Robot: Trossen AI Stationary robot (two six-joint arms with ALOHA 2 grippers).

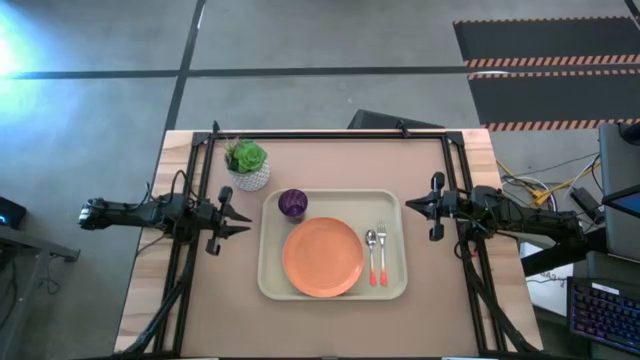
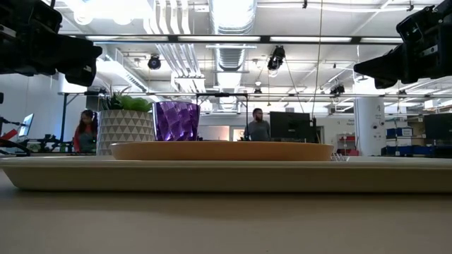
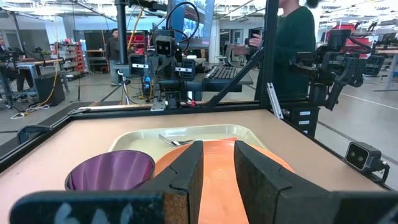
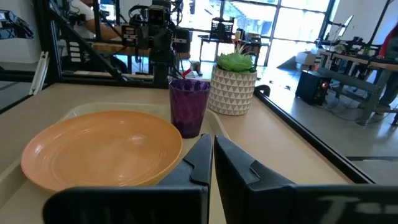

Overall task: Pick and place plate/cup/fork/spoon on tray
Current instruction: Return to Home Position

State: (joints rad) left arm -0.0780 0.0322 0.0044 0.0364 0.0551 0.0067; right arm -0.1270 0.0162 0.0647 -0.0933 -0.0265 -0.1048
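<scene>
The cream tray (image 1: pixel 266 282) lies in the middle of the table. On it rest the orange plate (image 1: pixel 322 257), the purple cup (image 1: pixel 292 203) upright at its far left corner, and the spoon (image 1: pixel 371 248) and fork (image 1: pixel 382 250) side by side right of the plate. My left gripper (image 1: pixel 243 222) hovers left of the tray, pointing at it, its fingers (image 3: pixel 186 163) a little apart and empty. My right gripper (image 1: pixel 408 207) hovers right of the tray, shut and empty (image 4: pixel 212 142).
A white pot with a green plant (image 1: pixel 248 165) stands behind the tray's far left corner. A black rail frame (image 1: pixel 330 135) runs round the table. People stand in the room beyond (image 2: pixel 258 127). Bare tabletop lies before the tray (image 1: pixel 330 325).
</scene>
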